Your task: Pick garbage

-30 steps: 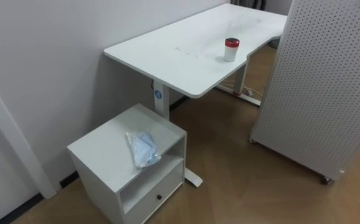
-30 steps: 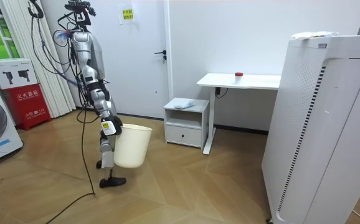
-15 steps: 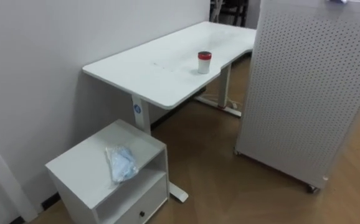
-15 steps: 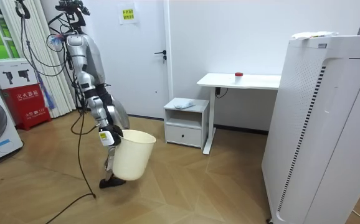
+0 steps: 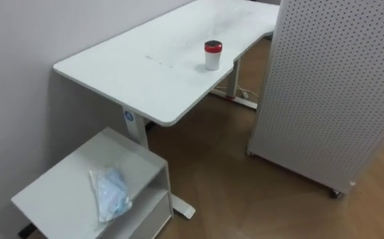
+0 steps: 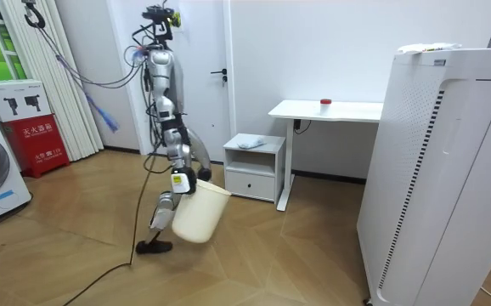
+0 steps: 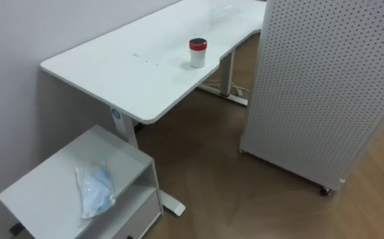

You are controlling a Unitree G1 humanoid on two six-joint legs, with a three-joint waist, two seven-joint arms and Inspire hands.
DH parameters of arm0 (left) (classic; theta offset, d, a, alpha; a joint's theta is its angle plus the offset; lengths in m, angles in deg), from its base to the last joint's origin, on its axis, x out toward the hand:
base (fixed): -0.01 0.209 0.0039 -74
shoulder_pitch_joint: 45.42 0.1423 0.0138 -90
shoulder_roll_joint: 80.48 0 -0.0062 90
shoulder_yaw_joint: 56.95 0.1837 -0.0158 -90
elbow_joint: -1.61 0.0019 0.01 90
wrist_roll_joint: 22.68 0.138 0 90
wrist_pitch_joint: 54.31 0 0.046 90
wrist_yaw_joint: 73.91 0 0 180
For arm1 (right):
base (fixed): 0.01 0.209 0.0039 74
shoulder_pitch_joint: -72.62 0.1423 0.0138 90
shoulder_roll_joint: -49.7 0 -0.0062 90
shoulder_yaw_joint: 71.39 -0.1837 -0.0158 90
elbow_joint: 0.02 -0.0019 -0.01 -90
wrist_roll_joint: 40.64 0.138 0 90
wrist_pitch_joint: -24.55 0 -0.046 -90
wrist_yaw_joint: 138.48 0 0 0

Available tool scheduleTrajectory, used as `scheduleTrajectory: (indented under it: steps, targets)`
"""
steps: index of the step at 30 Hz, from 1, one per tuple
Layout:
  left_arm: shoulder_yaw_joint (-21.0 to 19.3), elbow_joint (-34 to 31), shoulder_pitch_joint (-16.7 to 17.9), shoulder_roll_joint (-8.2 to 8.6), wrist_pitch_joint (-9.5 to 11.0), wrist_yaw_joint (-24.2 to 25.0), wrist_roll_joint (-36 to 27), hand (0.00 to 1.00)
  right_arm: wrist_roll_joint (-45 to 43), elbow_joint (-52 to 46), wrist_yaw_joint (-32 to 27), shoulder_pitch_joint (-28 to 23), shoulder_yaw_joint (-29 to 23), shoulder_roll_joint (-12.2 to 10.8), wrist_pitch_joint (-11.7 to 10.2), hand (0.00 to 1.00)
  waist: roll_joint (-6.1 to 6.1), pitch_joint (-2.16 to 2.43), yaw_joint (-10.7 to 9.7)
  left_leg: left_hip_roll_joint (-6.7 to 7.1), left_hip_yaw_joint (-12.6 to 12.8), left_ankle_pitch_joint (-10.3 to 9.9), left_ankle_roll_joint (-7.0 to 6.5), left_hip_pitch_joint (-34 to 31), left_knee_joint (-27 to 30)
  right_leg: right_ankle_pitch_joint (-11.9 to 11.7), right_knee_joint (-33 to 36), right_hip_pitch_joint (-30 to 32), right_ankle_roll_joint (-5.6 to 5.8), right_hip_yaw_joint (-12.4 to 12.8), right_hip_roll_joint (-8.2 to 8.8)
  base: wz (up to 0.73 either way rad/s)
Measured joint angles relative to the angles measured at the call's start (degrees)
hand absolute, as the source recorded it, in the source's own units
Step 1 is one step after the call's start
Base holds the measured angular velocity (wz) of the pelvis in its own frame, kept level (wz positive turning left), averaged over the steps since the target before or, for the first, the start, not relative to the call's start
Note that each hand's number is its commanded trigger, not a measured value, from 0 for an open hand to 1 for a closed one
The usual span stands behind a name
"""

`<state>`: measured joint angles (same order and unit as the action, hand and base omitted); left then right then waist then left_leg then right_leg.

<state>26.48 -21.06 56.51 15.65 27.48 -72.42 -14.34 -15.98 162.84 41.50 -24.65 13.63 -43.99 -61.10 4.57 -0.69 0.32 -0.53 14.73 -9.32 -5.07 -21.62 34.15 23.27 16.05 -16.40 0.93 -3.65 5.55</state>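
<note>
**Garbage on the low cabinet, bin at the robot's side**

The garbage is a crumpled clear bag (image 5: 109, 192) with something pale blue inside. It lies flat on top of a low white cabinet (image 5: 52, 199), at about 7 o'clock in the head camera's view. The bag sits toward the cabinet's front edge, above the open shelf, and nothing touches it.

A white desk surface (image 5: 125, 66) stands just beside the cabinet, at its 1 o'clock, and its leg comes down next to the cabinet's side. A small white cup with a red lid (image 5: 212, 56) stands upright on the surface near the front edge. It is at roughly 1 o'clock from the bag and well apart from it. A tall white perforated panel (image 5: 331, 86) fills the 3 o'clock side (its bottom edge rides just above the wooden floor (image 5: 245, 192)).

In the room view the robot is on the wooden floor at the cabinet's 9 o'clock, near it but not touching. Its body faces the room view's right. A cream waste bin (image 6: 199, 214) hangs tilted at knee height in front of it. The right robot hand (image 6: 180, 180) is at the bin's rim, at the bin's 11 o'clock. That robot hand is closed on the rim.
</note>
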Motion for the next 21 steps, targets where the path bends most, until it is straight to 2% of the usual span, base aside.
scheduleTrajectory:
  steps: [1,2,3,4,5,6,7,8,9,10,12,13,14,15,16,17,18,20,21]
  targets:
    - [0.03,-0.01,-0.58,-0.01,0.03,-0.17,-0.07,0.0,0.0,-0.15,-0.18,0.07,0.46,-0.05,0.0,1.0,0.04,0.01,0.0,0.16,0.35,-0.76,-0.21,0.12,0.39,0.18,1.17,0.27,0.63,-0.99,0.52,0.11]
    - [0.04,0.01,-1.97,-0.04,0.08,-0.87,-0.43,0.0,-0.13,-0.5,-0.57,0.24,1.11,-0.21,0.06,1.0,-0.02,0.01,-0.03,0.78,1.05,-1.85,-0.83,0.42,0.8,0.25,4.89,1.49,1.21,-2.83,1.62,0.2]
    - [0.01,-0.2,-3.13,-0.07,0.18,-1.57,-0.66,0.0,-0.22,-0.57,-0.78,1.0,1.27,-0.28,0.04,1.0,-0.01,-0.01,0.01,1.52,1.19,-2.29,-1.54,0.72,1.17,-0.25,9.47,3.32,2.12,-3.64,2.55,0.28]
    - [0.05,-0.62,-3.92,-0.15,0.22,-2.69,-0.79,0.0,-0.23,-0.53,-1.17,1.68,1.51,-0.35,-0.17,1.0,-0.1,-0.05,-0.01,1.77,2.23,-2.7,-2.19,1.65,1.53,-2.07,14.51,4.7,3.83,-4.48,3.27,0.23]
    - [0.06,-0.94,-4.21,-0.18,0.3,-3.42,-0.79,0.0,-0.25,-0.53,-1.21,1.87,1.53,-0.43,-0.4,1.0,-0.08,-0.05,0.01,1.97,2.54,-2.93,-2.57,2.44,1.02,-3.44,16.94,5.35,3.66,-4.68,3.55,0.32]
    - [0.1,-1.16,-4.93,-0.19,0.74,-4.93,-0.73,0.0,-0.2,-0.44,-1.21,2.2,1.55,-0.56,-0.94,1.0,-0.05,0.0,0.13,2.73,2.42,-3.36,-2.86,4.56,-0.93,-7.02,21.93,6.74,3.47,-5.73,4.54,0.31]
    - [0.2,-1.43,-5.16,-0.22,0.96,-5.56,-0.65,0.0,-0.11,-0.44,-1.11,2.35,1.55,-0.57,-1.1,1.0,-0.06,0.01,0.12,3.17,2.18,-3.54,-2.91,5.65,-2.17,-9.27,24.24,7.56,3.36,-6.33,5.02,0.46]
    - [0.85,-2.78,-5.89,-0.27,1.29,-6.77,-0.68,0.0,0.06,-0.45,-0.91,2.59,1.55,-0.47,-1.75,1.0,-0.28,0.14,0.13,3.69,2.09,-4.01,-2.97,7.81,-4.9,-13.96,28.34,9.3,3.37,-7.57,5.81,0.37]
    - [1.47,-4.31,-6.23,-0.25,1.84,-7.79,-0.6,0.0,0.03,-0.5,-0.69,2.76,1.92,-0.34,-2.41,1.0,-1.44,0.73,0.45,3.5,0.8,-5.15,-1.69,9.03,-7.46,-16.15,32.12,11.97,3.36,-8.23,5.93,0.2]
    - [1.71,-4.86,-7.41,-0.27,2.62,-9.16,-0.51,0.0,0.29,-0.8,-0.58,4.04,2.99,-0.3,-2.79,1.0,-1.57,0.52,1.43,3.22,0.47,-5.24,-1.48,9.27,-8.1,-13.0,36.34,16.25,2.99,-8.58,6.96,0.0]
    - [1.83,-4.77,-8.67,-0.04,3.45,-10.71,-0.3,0.0,0.42,-1.14,-0.52,4.78,4.11,-0.32,-3.39,1.0,-2.01,0.51,1.53,2.99,-0.82,-4.98,-1.06,9.75,-8.96,-8.78,38.19,20.09,2.08,-9.28,7.57,0.06]
    - [2.55,-5.2,-10.41,0.4,4.93,-12.48,0.14,0.0,0.27,-1.64,-0.76,5.81,5.58,-0.35,-4.28,1.0,-3.25,0.09,1.31,1.88,-2.44,-4.79,-0.51,10.85,-9.84,-4.79,35.23,24.96,1.92,-9.17,7.31,0.28]
    - [2.67,-5.36,-11.07,0.47,5.44,-12.77,0.14,0.0,0.35,-1.67,-1.01,5.9,6.18,-0.47,-4.61,1.0,-3.46,0.11,1.01,1.49,-2.88,-4.65,-0.2,11.15,-10.27,-4.42,32.62,26.07,2.02,-9.05,7.21,0.44]
    - [2.87,-5.97,-12.36,0.42,6.44,-13.76,0.31,0.0,0.9,-1.64,-1.11,6.16,6.22,-0.9,-5.35,1.0,-3.53,0.15,0.47,0.99,-3.81,-4.33,0.51,11.51,-10.91,-4.45,24.81,27.48,2.08,-8.91,7.51,0.43]
    - [2.88,-7.01,-12.65,0.38,6.56,-14.26,0.45,0.0,1.09,-1.62,-1.12,6.2,6.27,-1.1,-5.75,1.0,-3.52,0.13,0.19,0.7,-4.01,-4.41,0.9,11.52,-10.82,-4.78,19.73,27.76,2.4,-9.05,7.74,0.47]
    - [2.89,-9.4,-13.08,0.27,7.11,-15.43,1.48,0.0,0.99,-1.56,-1.08,6.3,6.6,-1.55,-6.26,1.0,-2.51,0.35,0.02,0.13,-3.99,-4.9,2.03,11.48,-10.21,-9.23,12.86,28.74,4.14,-9.07,8.02,0.35]
    - [2.98,-11.65,-13.33,0.58,7.4,-16.3,2.02,0.0,0.79,-1.39,-0.95,6.23,6.65,-1.68,-6.33,1.0,-2.94,1.13,0.1,-0.95,-4.06,-4.89,3.15,11.34,-9.62,-10.35,10.41,28.3,3.37,-9.12,6.35,0.19]
    - [3.03,-14.65,-14.06,0.46,8.38,-18.01,2.75,0.0,0.81,0.01,0.0,7.45,8.04,-1.56,-6.45,1.0,-3.08,1.0,0.17,-2.21,-4.65,-4.25,4.48,11.86,-10.98,-11.48,7.64,26.7,2.28,-9.49,4.13,0.0]
    - [3.49,-14.8,-15.15,0.4,9.42,-19.64,2.78,0.0,0.89,0.6,0.86,7.59,8.63,-1.51,-6.92,1.0,-3.36,0.46,-0.26,-2.53,-5.39,-3.91,5.01,12.8,-12.1,-11.77,6.31,25.33,1.99,-10.04,3.28,0.0]
